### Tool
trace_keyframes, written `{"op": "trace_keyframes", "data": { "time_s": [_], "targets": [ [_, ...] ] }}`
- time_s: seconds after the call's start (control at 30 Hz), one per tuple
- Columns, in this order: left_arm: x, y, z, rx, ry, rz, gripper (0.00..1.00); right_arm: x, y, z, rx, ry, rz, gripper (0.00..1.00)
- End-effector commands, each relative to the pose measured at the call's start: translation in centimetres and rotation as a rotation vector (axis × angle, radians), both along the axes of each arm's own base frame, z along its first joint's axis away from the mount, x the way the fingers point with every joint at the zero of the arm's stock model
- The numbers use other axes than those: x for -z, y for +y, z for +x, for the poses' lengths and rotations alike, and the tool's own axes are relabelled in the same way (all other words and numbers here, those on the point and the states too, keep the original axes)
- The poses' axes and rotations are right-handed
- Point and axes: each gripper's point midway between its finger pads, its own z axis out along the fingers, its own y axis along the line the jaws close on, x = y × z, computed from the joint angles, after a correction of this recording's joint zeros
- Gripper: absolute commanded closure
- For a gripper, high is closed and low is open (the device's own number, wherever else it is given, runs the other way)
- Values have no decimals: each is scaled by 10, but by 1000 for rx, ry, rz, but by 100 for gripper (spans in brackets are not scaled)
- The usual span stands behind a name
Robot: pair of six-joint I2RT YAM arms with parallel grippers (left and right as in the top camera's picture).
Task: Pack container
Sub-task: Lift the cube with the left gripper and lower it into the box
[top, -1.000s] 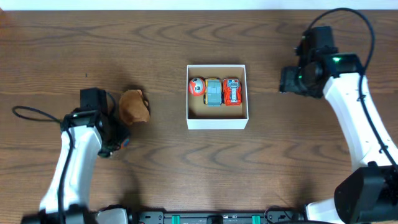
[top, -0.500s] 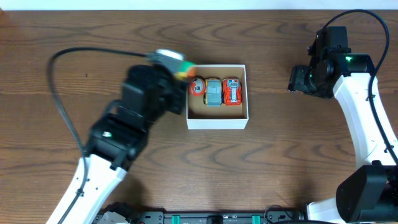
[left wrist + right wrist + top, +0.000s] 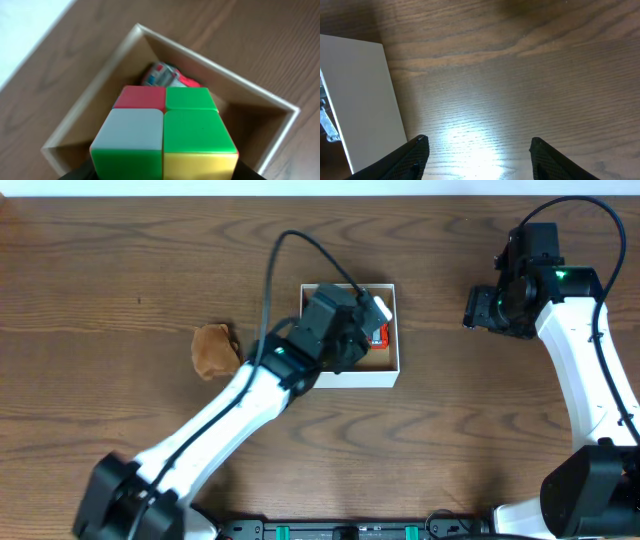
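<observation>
Brown wood-grain tabletop [image 3: 120,260] all around, and in the middle sits the small square open container [image 3: 350,378], with low white walls and brown cardboard inside. Off to its left lies a crumpled brown lump [image 3: 214,350], well apart. Right hand [image 3: 479,150] hovers over bare wood near the container's right wall, fingers spread, gripping nothing. Left hand [image 3: 358,318] is over the box, clamped on a glossy plastic puzzle cube [image 3: 165,132] with red, green, white and yellow faces. Beyond the cube, a small red toy car [image 3: 162,77] sits against the far wall. For a clean placement, I'd say: come straight down onto free cardboard, keep the cube square to the walls and clear of the car, and release only once it's seated.
</observation>
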Motion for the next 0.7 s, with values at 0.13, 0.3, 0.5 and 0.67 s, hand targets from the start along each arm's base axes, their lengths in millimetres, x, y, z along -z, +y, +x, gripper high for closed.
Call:
{"op": "trace_keyframes", "data": {
  "time_s": [0.13, 0.3, 0.5, 0.67],
  "targets": [
    [25, -6, 5, 24, 25, 45, 94, 1, -1, -1, 3, 5, 7, 32],
    [44, -15, -2, 67, 85, 37, 94, 1, -1, 0, 3, 4, 7, 32],
    [53, -15, -10, 77, 120, 61, 94, 1, -1, -1, 1, 5, 6, 32],
    [65, -2, -23, 68, 185, 123, 94, 1, -1, -1, 1, 5, 6, 32]
  ]
}}
